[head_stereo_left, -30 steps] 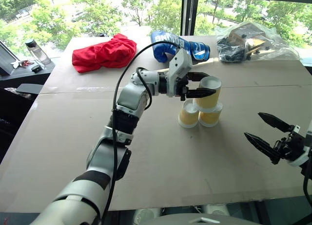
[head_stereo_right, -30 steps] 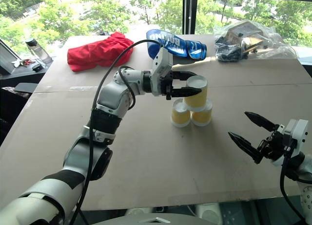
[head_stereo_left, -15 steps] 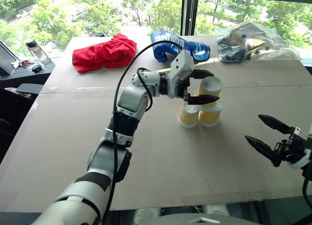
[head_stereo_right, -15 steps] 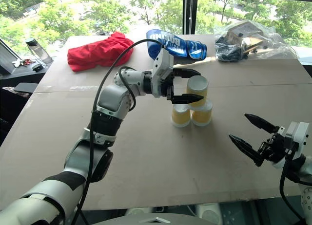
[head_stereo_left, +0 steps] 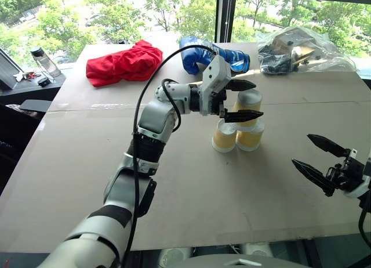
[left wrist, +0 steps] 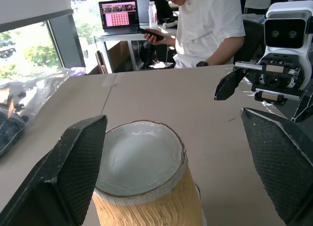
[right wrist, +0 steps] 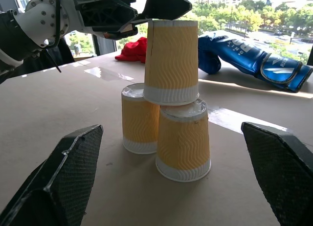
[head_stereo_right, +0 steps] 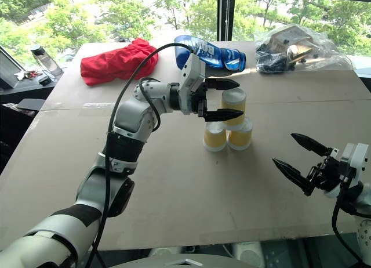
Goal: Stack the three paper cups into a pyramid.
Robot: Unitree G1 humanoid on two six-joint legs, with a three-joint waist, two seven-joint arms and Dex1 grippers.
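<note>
Yellow-tan ribbed paper makes up all three paper cups, each upside down with its white base up. Two of them, the left bottom cup (right wrist: 140,118) and the right bottom cup (right wrist: 183,139), stand touching side by side on the desk (head_stereo_left: 191,198), around its middle and nearer the far edge than the near one. The top cup (right wrist: 170,62) rests across the two, so the pyramid (head_stereo_left: 238,123) looks built.

The left gripper (head_stereo_left: 242,100) hangs level at the top cup's height, its two black fingers spread wide to either side of the cup and clear of it; in the left wrist view the cup's white base sits between the fingers (left wrist: 73,172) close by the left one, with a wide gap only on the right. The right gripper (head_stereo_left: 318,159) hovers near the right edge of the desk, well apart from the cups, its jaws also spread and holding nothing.

Judging by the thin paper, the cups are very light and would slide or topple at a slight nudge. Their walls would crush under a hard squeeze. The ribbing should give the fingers some grip. The safest hold is probably across the mid-height of the sidewall, lightly, with any withdrawal kept straight so that neither finger brushes the top cup.
</note>
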